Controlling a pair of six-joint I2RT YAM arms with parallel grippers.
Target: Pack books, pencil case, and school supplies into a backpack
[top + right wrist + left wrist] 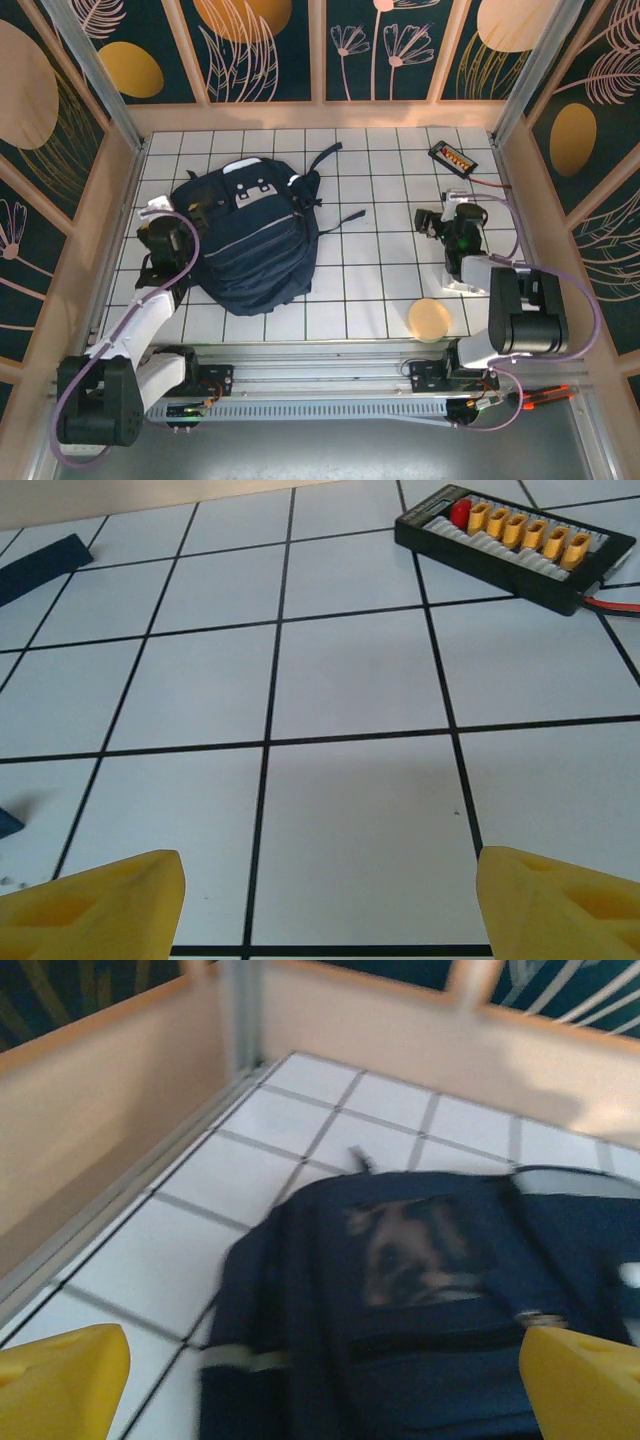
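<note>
The white bench [380,200] has black lines that make squares all over it. The big dark blue backpack [250,245] lies flat on the bench, with its white-grey patches at the far end. Its dark straps [325,158] spread out past its far right corner.

The left arm [135,320] reaches up to the backpack's left side and stops just beside it. From the left wrist camera, the two yellow fingers [60,1380] sit far apart at the bottom corners. The backpack [420,1310] lies in front of them. So the left jaws are wide open and hold nothing. A brownish patch [415,1250] shows on the bag, but it is too blurry to make out.

The right arm [500,310] stands well off to the right of the backpack. Its yellow fingers [90,905] are also far apart, with only bare white squares below. The right jaws are open and empty too.

A round tan disc [430,319] lies to the right of the backpack, at the near edge of the bench. A small black device with orange buttons [515,545] lies far to the right of the backpack, close to the back wall.
</note>
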